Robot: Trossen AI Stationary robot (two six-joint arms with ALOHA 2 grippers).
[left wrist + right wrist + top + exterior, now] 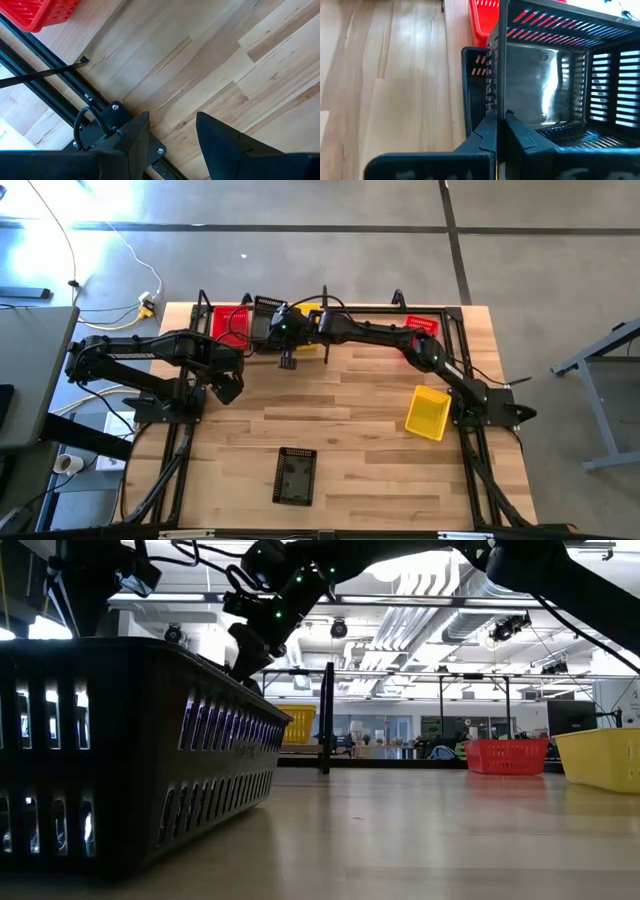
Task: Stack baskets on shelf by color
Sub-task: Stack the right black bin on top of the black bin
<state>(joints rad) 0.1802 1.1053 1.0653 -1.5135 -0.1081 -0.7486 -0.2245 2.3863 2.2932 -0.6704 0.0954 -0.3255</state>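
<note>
My right gripper (274, 326) reaches to the far left-centre of the table, at the shelf (365, 310), and is shut on a black mesh basket (555, 75). The rim of a second black basket (470, 85) shows right beside it, and a red basket (230, 320) stands next to them. A yellow basket (310, 345) lies under my right arm, and another red basket (420, 325) sits at the shelf's right end. A yellow basket (428, 412) and a black basket (295, 476) rest bottom-down on the table. My left gripper (172, 135) is open and empty over the table's left part. My right gripper pinches the black basket's side wall at its rim (496, 102), with one finger inside the basket and one outside. The basket is turned so that its open side faces the wrist camera. I cannot tell whether it rests on the second black basket.
The shelf's black tubing and upright posts (328, 720) run along the table's far edge. The table's black frame rail (55, 72) lies below my left gripper. There is bare wood (340, 405) in the middle of the table.
</note>
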